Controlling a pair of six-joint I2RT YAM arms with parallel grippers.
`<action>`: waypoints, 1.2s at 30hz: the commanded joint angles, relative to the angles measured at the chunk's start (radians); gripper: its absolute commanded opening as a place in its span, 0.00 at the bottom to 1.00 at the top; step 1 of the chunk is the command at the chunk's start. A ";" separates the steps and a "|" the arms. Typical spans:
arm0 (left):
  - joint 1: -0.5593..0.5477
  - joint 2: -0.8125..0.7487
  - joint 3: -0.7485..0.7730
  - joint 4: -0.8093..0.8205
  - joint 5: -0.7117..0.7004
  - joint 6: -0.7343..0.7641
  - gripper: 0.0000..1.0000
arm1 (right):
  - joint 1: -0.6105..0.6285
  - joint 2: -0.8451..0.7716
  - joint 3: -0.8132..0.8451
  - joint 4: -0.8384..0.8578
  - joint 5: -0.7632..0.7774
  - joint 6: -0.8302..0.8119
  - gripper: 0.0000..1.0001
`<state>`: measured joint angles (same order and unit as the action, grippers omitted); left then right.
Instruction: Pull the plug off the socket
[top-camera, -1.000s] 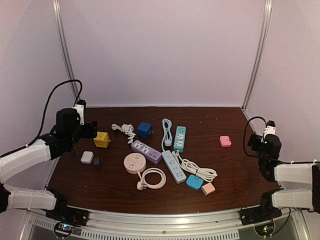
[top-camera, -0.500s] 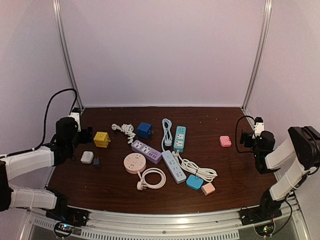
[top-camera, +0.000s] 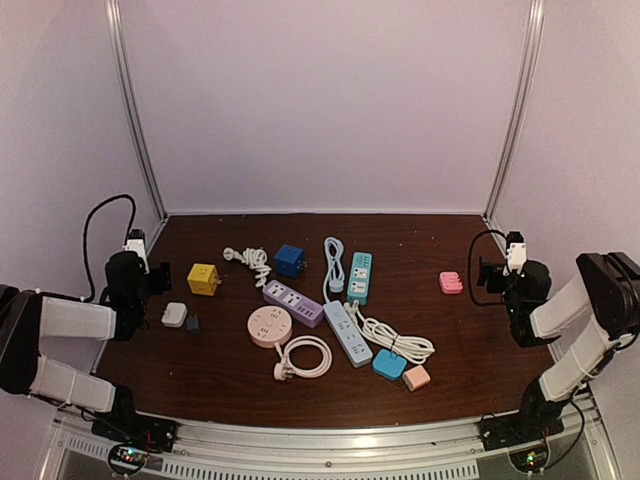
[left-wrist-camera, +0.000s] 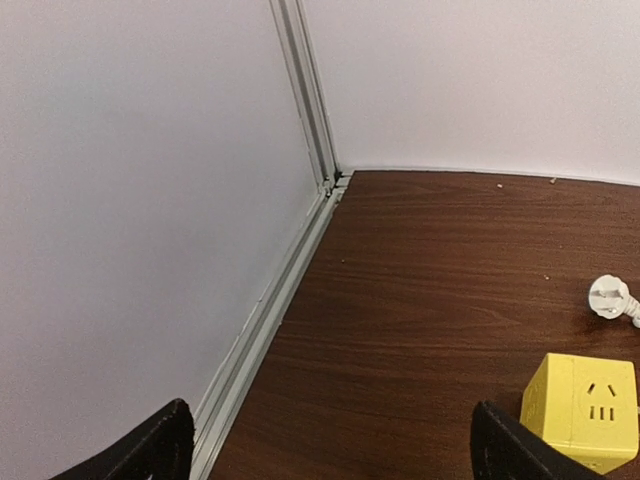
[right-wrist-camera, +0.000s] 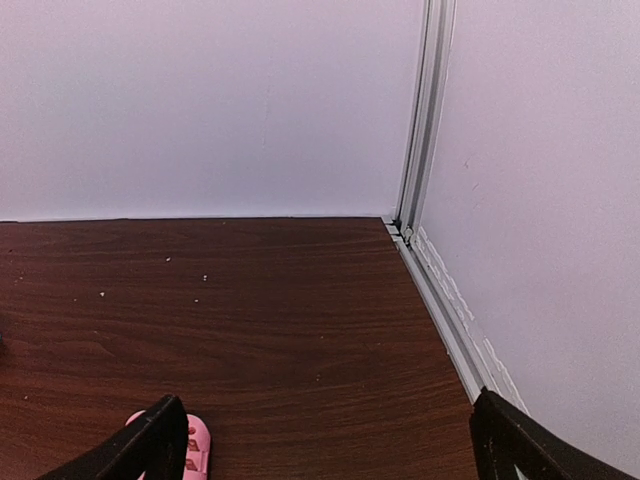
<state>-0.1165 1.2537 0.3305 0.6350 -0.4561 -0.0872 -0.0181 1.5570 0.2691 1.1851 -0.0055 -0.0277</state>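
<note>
Several power strips and cube sockets lie across the middle of the table. A small dark plug (top-camera: 193, 324) sits against a grey-white socket (top-camera: 174, 314) at the left; I cannot tell whether it is pushed in. A pink block (top-camera: 416, 377) touches a blue socket (top-camera: 389, 364) at the front. My left gripper (top-camera: 157, 272) (left-wrist-camera: 330, 452) is open and empty by the left wall, just left of the yellow cube socket (top-camera: 203, 278) (left-wrist-camera: 585, 408). My right gripper (top-camera: 486, 272) (right-wrist-camera: 330, 445) is open and empty at the right, beside a pink adapter (top-camera: 451, 283) (right-wrist-camera: 190, 446).
Also on the table are a purple strip (top-camera: 292, 302), a white strip (top-camera: 346, 333), a teal strip (top-camera: 359, 277), a blue cube (top-camera: 290, 260), a round pink socket (top-camera: 269, 326) and a coiled white cable (top-camera: 303, 357). A loose white plug (left-wrist-camera: 608, 296) lies behind the yellow cube. Walls with metal rails (left-wrist-camera: 268, 300) close both sides.
My left arm has drawn back and sunk toward the left wall, away from the yellow cube. My right arm unfolded a second ago, then held still. Both grippers stayed open.
</note>
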 joint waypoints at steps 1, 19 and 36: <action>0.007 0.107 -0.023 0.279 0.085 0.056 0.98 | -0.009 0.002 0.017 0.005 -0.013 0.005 1.00; 0.007 0.314 -0.046 0.544 0.272 0.177 0.98 | -0.011 -0.001 0.011 0.017 -0.012 0.003 1.00; 0.007 0.314 -0.041 0.535 0.258 0.171 0.98 | -0.012 -0.001 0.013 0.013 -0.017 0.005 1.00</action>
<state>-0.1165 1.5654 0.2710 1.1164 -0.2050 0.0731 -0.0242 1.5570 0.2707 1.1854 -0.0113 -0.0273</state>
